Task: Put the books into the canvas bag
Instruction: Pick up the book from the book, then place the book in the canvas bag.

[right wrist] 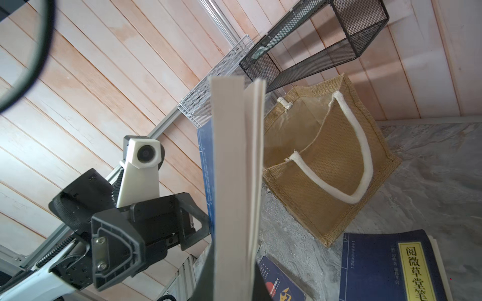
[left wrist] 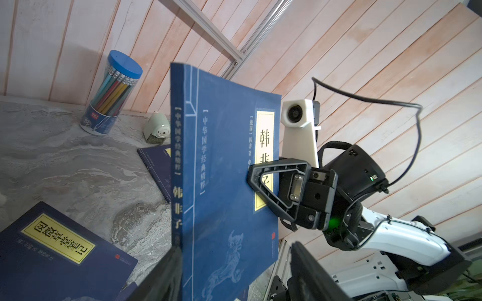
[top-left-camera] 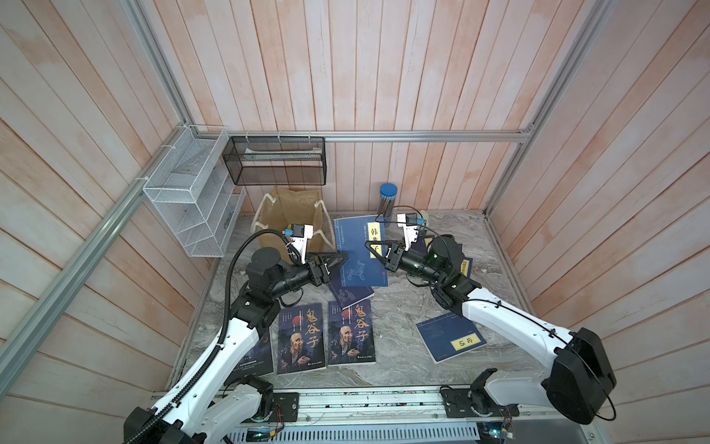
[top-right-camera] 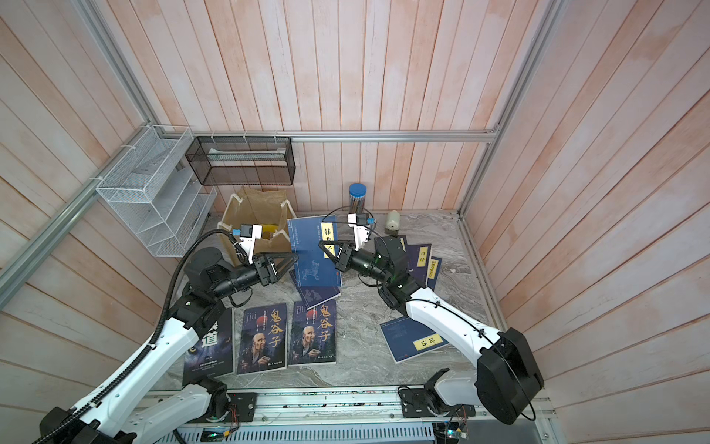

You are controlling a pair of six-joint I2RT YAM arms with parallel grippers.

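Grey marble table [top-left-camera: 399,307], pink plank walls. Right end effector [top-left-camera: 369,246] is clamped on the fore-edge of a navy book [top-left-camera: 353,250]. The book is held with its long axis upright, pages slightly fanned. Left end effector [top-left-camera: 341,262] has jaws apart, straddling the book's spine-side edge. Canvas bag [top-left-camera: 303,207] stands mouth-up by the back wall, to the robot's left of the book, just past the left end effector; the left arm is nearer. Label reads 韩非子, spine 中华国学经典精粹. Lying flat: 鬼谷子 copies [top-left-camera: 301,338], 论语 [top-left-camera: 449,340], 阅微草堂笔记 [left wrist: 57,245].
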